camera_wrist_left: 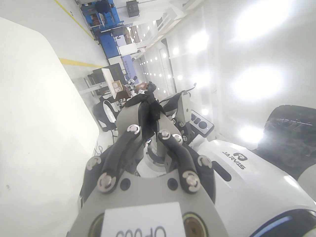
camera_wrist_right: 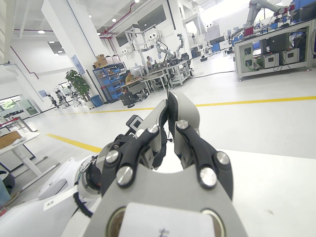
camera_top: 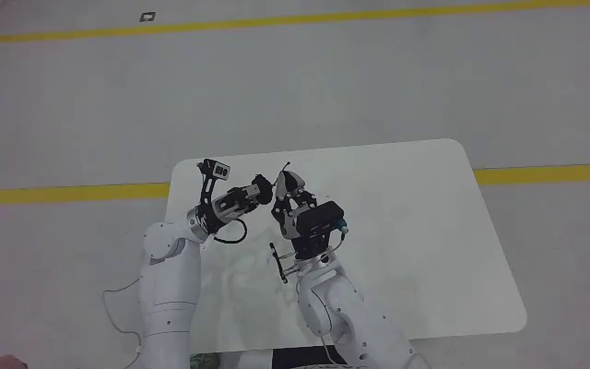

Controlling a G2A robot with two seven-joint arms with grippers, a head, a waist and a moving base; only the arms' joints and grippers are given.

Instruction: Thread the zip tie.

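Observation:
The zip tie is a thin black strip that sticks up out of my right gripper, which is shut on it. From above, the strip's free end rises over the two grippers, which meet tip to tip above the table's far left part. My left gripper is shut, with black material bunched at its fingertips. The right gripper sits just beyond it. In the top view the left gripper and the right gripper almost touch.
The white table has rounded corners and a bare right half. A thin black strip shows below the right wrist. Yellow floor lines run behind the table. Workbenches stand far off in the room.

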